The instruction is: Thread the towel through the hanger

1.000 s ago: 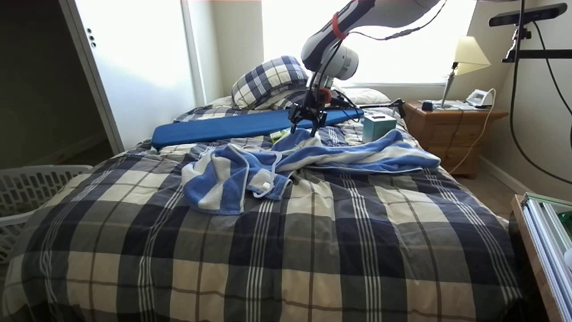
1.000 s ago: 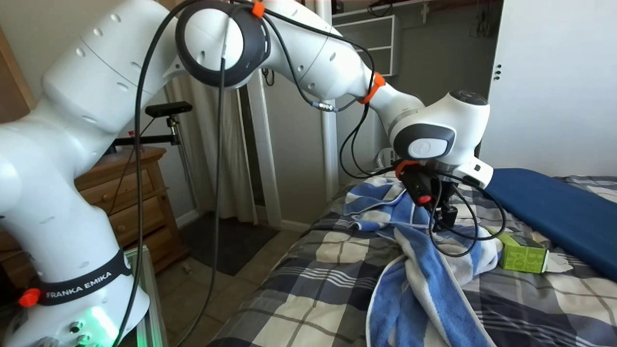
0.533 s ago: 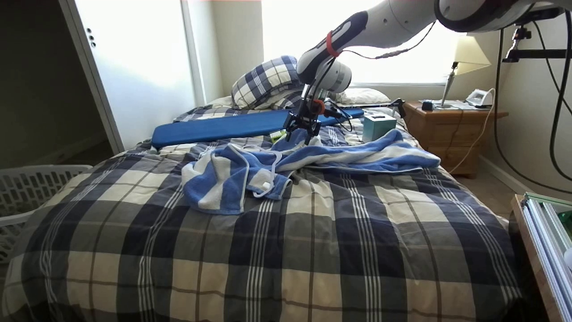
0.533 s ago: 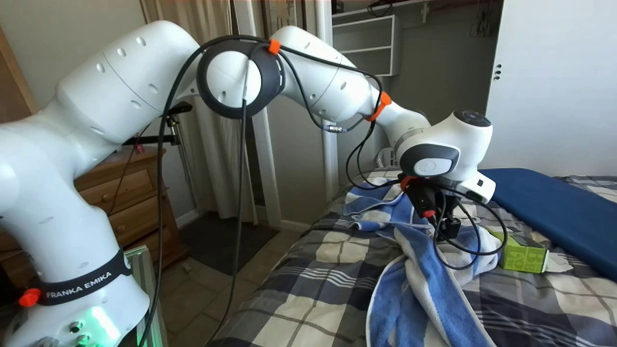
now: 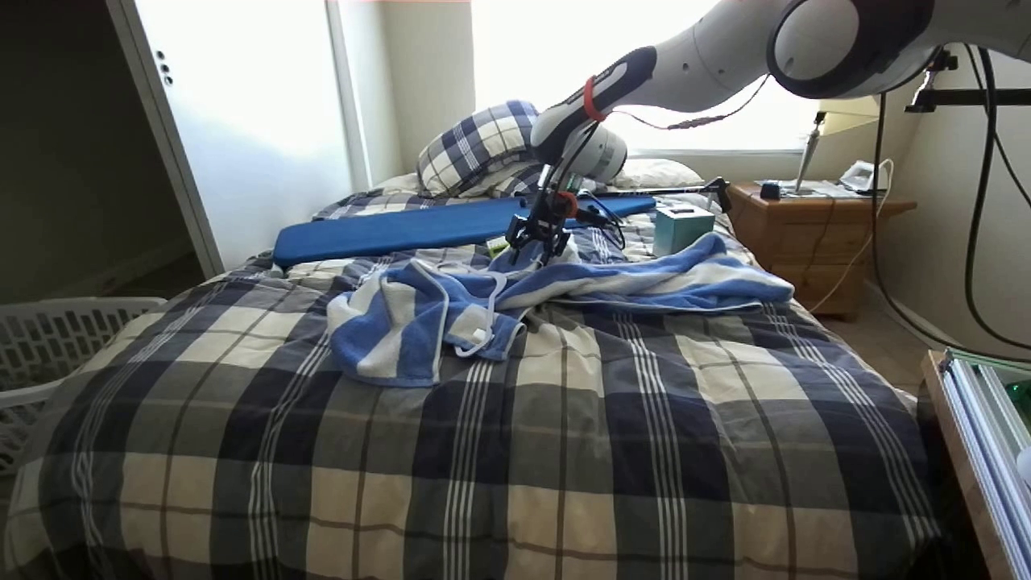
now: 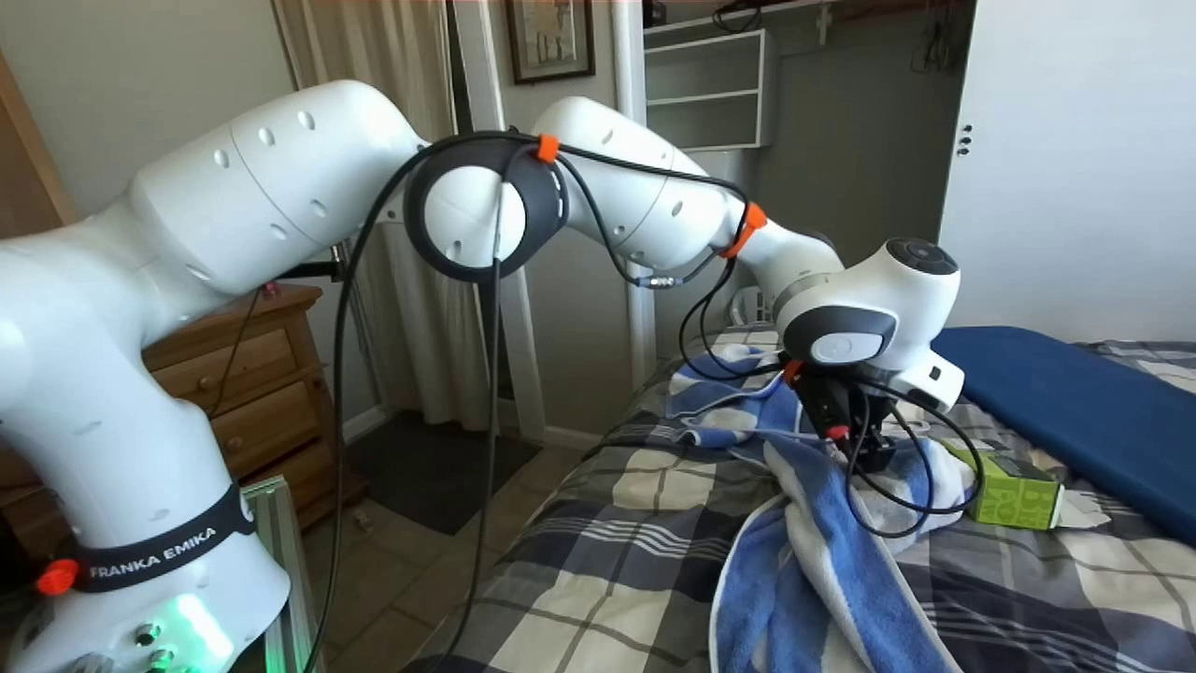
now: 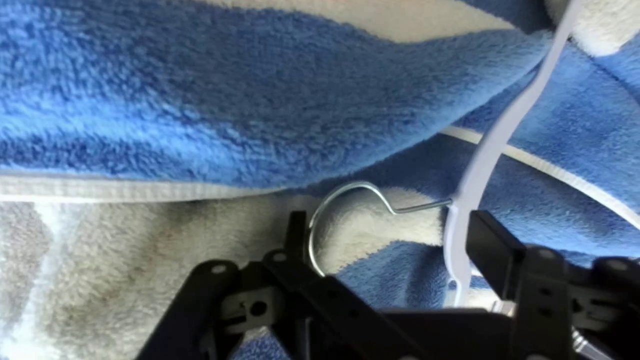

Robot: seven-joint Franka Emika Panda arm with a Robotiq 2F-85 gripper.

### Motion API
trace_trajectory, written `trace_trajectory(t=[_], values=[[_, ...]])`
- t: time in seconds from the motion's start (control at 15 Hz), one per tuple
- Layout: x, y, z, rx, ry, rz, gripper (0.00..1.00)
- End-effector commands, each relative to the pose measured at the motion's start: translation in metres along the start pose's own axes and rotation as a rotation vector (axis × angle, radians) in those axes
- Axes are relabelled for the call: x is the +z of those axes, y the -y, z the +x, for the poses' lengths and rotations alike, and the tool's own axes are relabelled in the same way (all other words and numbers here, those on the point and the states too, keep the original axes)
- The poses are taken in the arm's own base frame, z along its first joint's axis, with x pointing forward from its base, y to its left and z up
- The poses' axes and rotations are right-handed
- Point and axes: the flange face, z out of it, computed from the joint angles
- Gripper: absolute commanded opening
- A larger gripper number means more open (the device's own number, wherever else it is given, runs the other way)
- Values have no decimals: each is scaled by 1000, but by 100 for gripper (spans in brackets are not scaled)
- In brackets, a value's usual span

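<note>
The blue and white striped towel [image 5: 652,282] lies bunched on the bed, also in an exterior view [image 6: 822,537] and the wrist view [image 7: 225,100]. The white hanger [image 5: 492,306] lies among its folds; it shows in the wrist view [image 7: 482,172] with its metal hook [image 7: 352,186]. Towel fabric lies on both sides of the hanger; part of the hanger is hidden. My gripper [image 5: 529,259] points down over the towel behind the hanger's near end. In the wrist view the gripper [image 7: 387,225] is open, its fingers wide apart, with the hook and a hanger bar seen between them.
A plaid duvet [image 5: 556,483] covers the bed. A blue ironing board [image 5: 403,232] lies behind the towel. A green box [image 6: 1014,491] lies beside the towel, and a teal box [image 5: 681,231] stands near the nightstand [image 5: 805,229]. Loose cables hang around the wrist.
The arm has come down and my gripper has moved lower, slightly left in an exterior view, closer to the towel. The towel and hanger have not visibly moved.
</note>
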Motion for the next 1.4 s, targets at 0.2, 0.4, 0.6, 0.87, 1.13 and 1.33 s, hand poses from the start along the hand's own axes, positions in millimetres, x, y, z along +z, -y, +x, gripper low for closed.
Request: trace_trajectory(t=[0.2, 0.4, 0.6, 0.87, 1.13, 1.33], values=[[-17, 3, 9, 50, 39, 12, 31], [-25, 6, 8, 77, 76, 23, 10], [-34, 15, 8, 80, 92, 43, 0], [-58, 28, 8, 90, 95, 23, 1], [-74, 27, 8, 141, 116, -19, 1], [-77, 20, 4, 195, 144, -63, 1]])
